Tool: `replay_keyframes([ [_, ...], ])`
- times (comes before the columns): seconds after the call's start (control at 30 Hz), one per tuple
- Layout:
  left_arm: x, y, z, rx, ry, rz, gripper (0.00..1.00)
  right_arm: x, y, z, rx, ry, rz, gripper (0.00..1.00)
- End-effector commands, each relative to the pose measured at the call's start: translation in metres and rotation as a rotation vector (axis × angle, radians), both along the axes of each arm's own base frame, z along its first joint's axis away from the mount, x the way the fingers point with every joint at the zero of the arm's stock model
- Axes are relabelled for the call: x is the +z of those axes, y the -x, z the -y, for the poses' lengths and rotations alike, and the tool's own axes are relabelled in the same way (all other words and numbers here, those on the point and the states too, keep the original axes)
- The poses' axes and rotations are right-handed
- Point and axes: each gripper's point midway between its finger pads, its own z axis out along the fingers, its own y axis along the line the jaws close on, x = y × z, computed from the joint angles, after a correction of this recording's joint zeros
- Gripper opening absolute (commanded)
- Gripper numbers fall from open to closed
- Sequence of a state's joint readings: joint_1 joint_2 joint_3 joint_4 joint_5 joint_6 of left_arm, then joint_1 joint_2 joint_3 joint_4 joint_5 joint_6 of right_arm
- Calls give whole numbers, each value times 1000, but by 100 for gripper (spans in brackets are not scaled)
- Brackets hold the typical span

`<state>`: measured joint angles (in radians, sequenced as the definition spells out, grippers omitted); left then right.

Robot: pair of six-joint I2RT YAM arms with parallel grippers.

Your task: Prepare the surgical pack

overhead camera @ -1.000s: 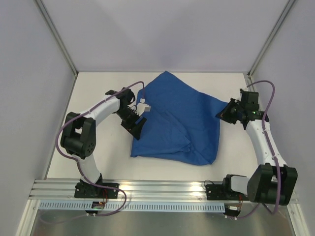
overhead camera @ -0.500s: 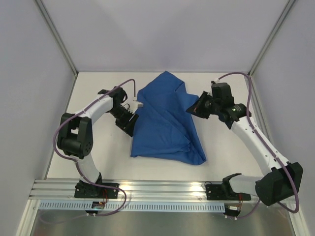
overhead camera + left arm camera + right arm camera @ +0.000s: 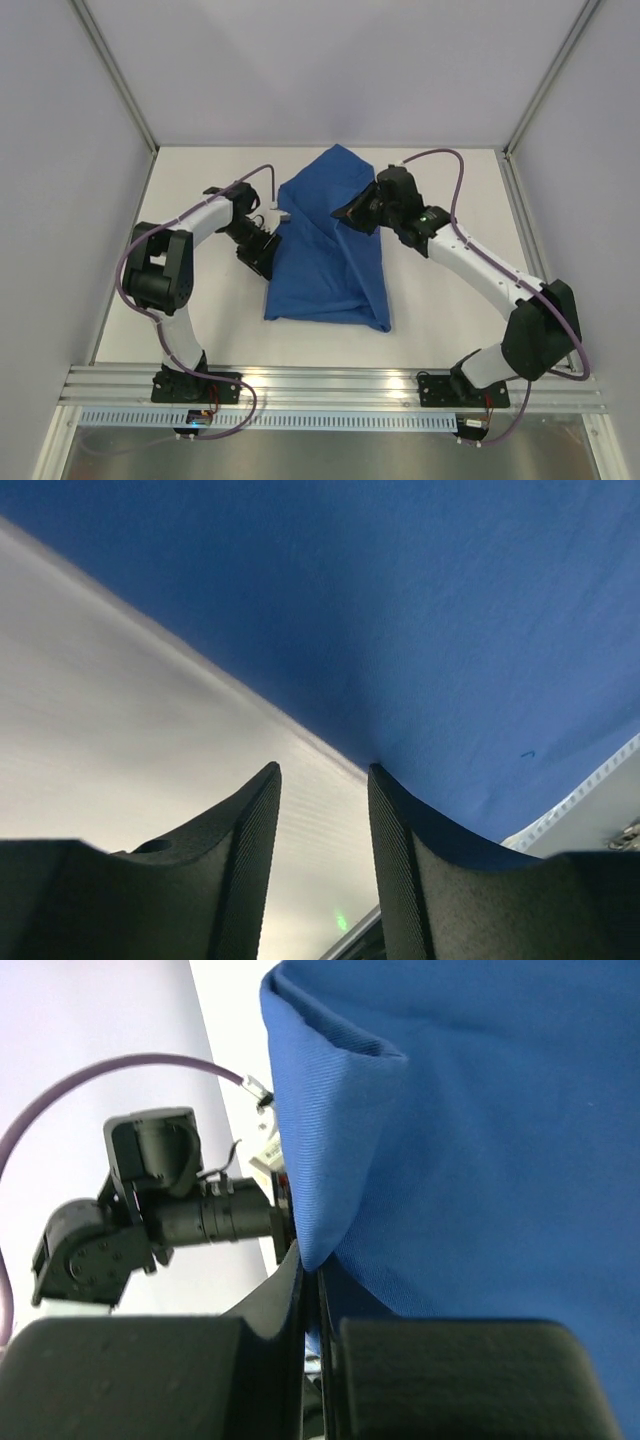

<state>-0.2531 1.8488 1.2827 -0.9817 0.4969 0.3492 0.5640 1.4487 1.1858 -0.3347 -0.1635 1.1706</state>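
Locate the drape (image 3: 330, 250) on the table (image 3: 200, 320), at the centre of the overhead view, between the two arms. Read its long axis as running from 12 o'clock to 6 o'clock. Note the pointed corner aimed at 12 o'clock, toward the back wall, and the broad, nearly straight hem facing 6 o'clock, toward the arm bases. Note also the flap doubled over along the 3 o'clock side, giving a narrow, elongated outline with creases running lengthwise. Find the right gripper (image 3: 352, 212) at the upper 3 o'clock edge of the cloth, reaching in from 4 o'clock, fingers closed on a fold of the drape (image 3: 480, 1160). Confirm in the right wrist view: right gripper (image 3: 308, 1272) with both fingers pressed together, a rounded blue fold pinched at the tips, the rest of the cloth spreading away toward 3 o'clock. Find the left gripper (image 3: 264, 260) at the 9 o'clock edge, just beside the cloth. Confirm in the left wrist view: left gripper (image 3: 322, 780) with fingers parted, nothing between them, bare table (image 3: 120, 710) under the gap, and the drape (image 3: 450, 630) edge running diagonally from 10 o'clock to 5 o'clock just past the tips — unable to tell whether touching the hem or just short of it. See the left arm (image 3: 170, 1210) and its purple cable (image 3: 150, 1058) at 9 o'clock in the right wrist view, beyond the fold.
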Motion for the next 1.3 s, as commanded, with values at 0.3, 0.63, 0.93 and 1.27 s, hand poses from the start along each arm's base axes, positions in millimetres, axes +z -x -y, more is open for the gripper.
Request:
replay_keyframes([
  [0.3,13,-23,41,-6,173,43,42,43,-37,-77,-33,-214,129,0],
  [0.63,28,-24,28,5,163,30,60,-43,-48,-119,122,-98,-16,2],
  [0.93,60,-30,12,21,135,89,89,-43,-36,-155,336,-70,32,38],
  [1.27,97,-53,2,126,245,114,98,-9,-51,-91,182,-136,59,40],
])
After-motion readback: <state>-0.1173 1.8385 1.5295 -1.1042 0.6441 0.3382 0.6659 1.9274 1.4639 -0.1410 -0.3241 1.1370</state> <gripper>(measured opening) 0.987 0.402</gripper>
